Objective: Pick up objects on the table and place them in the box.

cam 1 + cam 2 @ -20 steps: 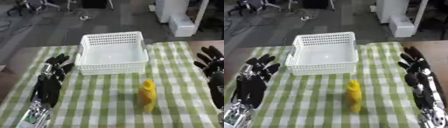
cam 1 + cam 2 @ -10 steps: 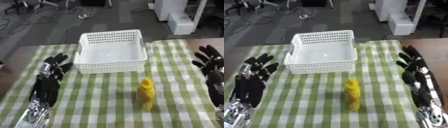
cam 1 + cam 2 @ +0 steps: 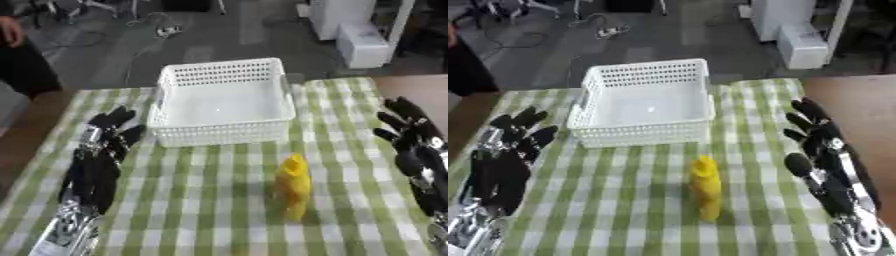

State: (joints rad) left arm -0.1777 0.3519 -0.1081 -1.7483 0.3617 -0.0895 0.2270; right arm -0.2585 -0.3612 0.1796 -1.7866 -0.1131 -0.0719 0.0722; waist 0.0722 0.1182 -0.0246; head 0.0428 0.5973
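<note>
While both my hands are held open above the green checked tablecloth (image 3: 210, 200), the yellow bottle (image 3: 292, 186) stands between them, just in front of the white basket (image 3: 223, 102) (nothing shows inside it). My left hand (image 3: 98, 160) is on the left side with its fingers straight and apart. My right hand (image 3: 822, 150) is on the right, fingers spread too, touching nothing.
</note>
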